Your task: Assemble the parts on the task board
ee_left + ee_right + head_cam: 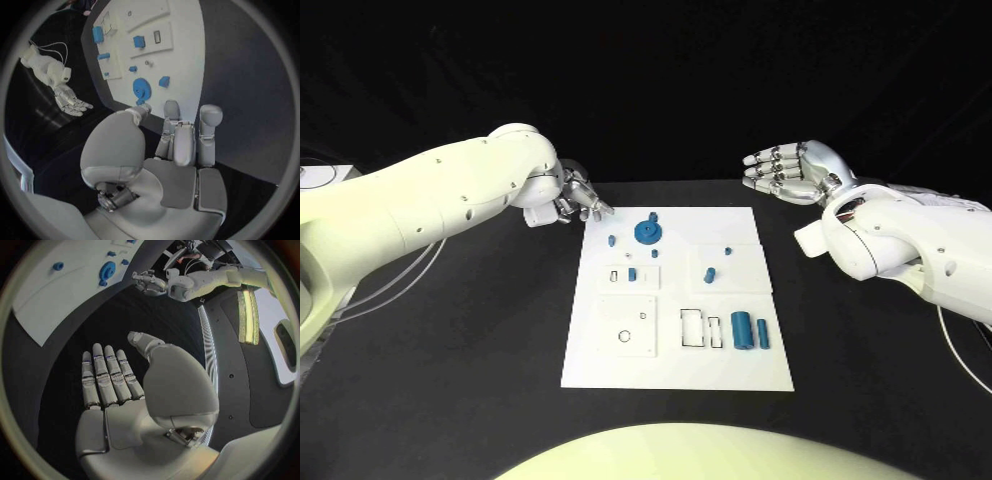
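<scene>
Both arms wear smooth white shells, rounded at the joints and dotted with small dark screw holes. The left hand [568,200] and the right hand [790,170] are silver metal, their fingers built of jointed segments (darker seams between them). Grey pads cover the palm [181,185]. Thin pale cables [401,280] trail beneath the left arm [430,195].

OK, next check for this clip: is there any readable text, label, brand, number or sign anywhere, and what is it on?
None can be read.
Task board: black outlines and small marks only, no letters or numbers legible.
Blue parts, such as the round disc: no markings visible.
Left hand and right hand: no brand or label readable; the small dark bands on the right hand's fingers are too small to read.
</scene>
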`<state>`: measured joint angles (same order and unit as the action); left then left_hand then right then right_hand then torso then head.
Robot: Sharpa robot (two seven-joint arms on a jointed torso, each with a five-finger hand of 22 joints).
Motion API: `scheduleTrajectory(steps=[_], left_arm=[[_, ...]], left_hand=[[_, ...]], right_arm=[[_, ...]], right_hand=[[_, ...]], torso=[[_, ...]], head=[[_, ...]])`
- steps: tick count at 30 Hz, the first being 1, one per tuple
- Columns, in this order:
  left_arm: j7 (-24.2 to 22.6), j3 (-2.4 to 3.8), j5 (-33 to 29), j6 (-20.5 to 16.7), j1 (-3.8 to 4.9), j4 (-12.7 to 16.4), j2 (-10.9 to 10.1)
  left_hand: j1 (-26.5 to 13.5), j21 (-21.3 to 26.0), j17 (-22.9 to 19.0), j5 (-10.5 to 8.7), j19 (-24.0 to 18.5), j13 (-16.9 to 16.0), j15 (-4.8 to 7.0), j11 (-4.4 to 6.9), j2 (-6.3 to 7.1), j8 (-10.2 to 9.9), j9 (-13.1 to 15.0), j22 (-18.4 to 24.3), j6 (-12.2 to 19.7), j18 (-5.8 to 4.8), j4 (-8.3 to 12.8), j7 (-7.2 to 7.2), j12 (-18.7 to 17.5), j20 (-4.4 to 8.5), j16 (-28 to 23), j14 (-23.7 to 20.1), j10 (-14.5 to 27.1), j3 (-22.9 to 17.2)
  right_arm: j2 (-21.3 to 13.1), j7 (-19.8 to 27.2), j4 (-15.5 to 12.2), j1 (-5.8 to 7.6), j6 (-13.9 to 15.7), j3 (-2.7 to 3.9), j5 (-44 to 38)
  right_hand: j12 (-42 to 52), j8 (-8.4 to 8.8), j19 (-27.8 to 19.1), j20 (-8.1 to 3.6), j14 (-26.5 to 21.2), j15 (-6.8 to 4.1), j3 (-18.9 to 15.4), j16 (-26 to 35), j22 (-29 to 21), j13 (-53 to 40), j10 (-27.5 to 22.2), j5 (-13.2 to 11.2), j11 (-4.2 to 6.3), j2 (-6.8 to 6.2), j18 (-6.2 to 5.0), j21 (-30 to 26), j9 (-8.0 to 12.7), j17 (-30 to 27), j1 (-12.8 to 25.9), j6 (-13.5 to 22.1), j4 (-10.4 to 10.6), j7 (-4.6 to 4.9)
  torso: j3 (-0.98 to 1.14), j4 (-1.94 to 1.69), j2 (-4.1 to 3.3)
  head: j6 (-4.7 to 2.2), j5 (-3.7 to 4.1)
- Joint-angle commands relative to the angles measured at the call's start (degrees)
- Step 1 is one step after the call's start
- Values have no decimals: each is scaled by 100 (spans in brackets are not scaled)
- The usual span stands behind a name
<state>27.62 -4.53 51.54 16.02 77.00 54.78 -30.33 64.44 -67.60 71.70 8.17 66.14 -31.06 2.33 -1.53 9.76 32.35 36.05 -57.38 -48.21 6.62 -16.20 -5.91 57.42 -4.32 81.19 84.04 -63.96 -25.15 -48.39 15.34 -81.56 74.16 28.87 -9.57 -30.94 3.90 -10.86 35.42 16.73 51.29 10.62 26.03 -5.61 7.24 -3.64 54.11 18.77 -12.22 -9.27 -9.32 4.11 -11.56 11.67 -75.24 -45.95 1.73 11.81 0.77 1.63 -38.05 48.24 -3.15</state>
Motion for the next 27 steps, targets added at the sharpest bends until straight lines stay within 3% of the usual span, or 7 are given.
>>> scheduleTrajectory(steps=[1,6,9,18,27], left_arm=[[-280,-7,116,40,-49,-99,81],[-354,-17,33,89,-102,-222,166],[-369,-20,-4,159,-116,-246,189],[-334,-40,-35,468,-125,-344,266],[-257,-126,-64,754,-129,-493,365]], left_hand=[[-8,18,-9,-42,-26,9,-43,-5,58,-26,-16,6,34,87,-15,-5,-19,-9,-21,1,40,11],[-66,14,18,-55,-20,18,-57,-20,46,-28,-45,-7,-2,84,-43,-18,-17,-20,-4,5,52,36],[-133,1,50,-59,-4,23,-60,-20,48,-29,-71,-28,-44,81,-47,-14,-7,-26,18,14,43,81],[-246,14,-19,-76,-16,36,-62,-21,86,-50,-125,-19,-69,85,-47,-12,1,-34,-9,-18,51,216],[-296,35,-61,-85,-39,43,-65,-22,95,-62,-148,4,-67,90,-47,-12,0,-38,-28,-40,68,295]], right_arm=[[12,186,-9,-2,71,4,80],[20,186,-3,-2,65,4,112],[23,174,-4,-2,61,4,129],[34,148,-18,-2,55,4,174],[34,147,-30,-2,50,4,197]], right_hand=[[15,-19,-50,-3,41,10,42,-34,-11,-4,32,22,7,-13,-27,-4,-1,-9,-48,-49,-9,306],[11,-15,-68,-2,42,10,55,-35,-19,-3,35,26,7,-4,-25,-12,1,-13,-49,-51,-7,309],[5,-7,-93,-2,42,13,68,-34,-31,-1,34,32,1,5,-23,-22,5,-20,-43,-51,-1,320],[-18,31,-161,0,27,30,95,-23,-67,5,12,47,-28,21,-12,-50,22,-48,7,-37,35,363],[-26,54,-226,1,12,40,105,-14,-90,7,-10,53,-42,24,-3,-65,32,-64,27,-22,49,383]], torso=[[-15,4,-17],[-22,16,-29],[-15,16,-29],[-14,11,-20],[-13,16,-25]], head=[[-6,-10],[-9,-39],[-1,-27],[34,-28],[47,-38]])
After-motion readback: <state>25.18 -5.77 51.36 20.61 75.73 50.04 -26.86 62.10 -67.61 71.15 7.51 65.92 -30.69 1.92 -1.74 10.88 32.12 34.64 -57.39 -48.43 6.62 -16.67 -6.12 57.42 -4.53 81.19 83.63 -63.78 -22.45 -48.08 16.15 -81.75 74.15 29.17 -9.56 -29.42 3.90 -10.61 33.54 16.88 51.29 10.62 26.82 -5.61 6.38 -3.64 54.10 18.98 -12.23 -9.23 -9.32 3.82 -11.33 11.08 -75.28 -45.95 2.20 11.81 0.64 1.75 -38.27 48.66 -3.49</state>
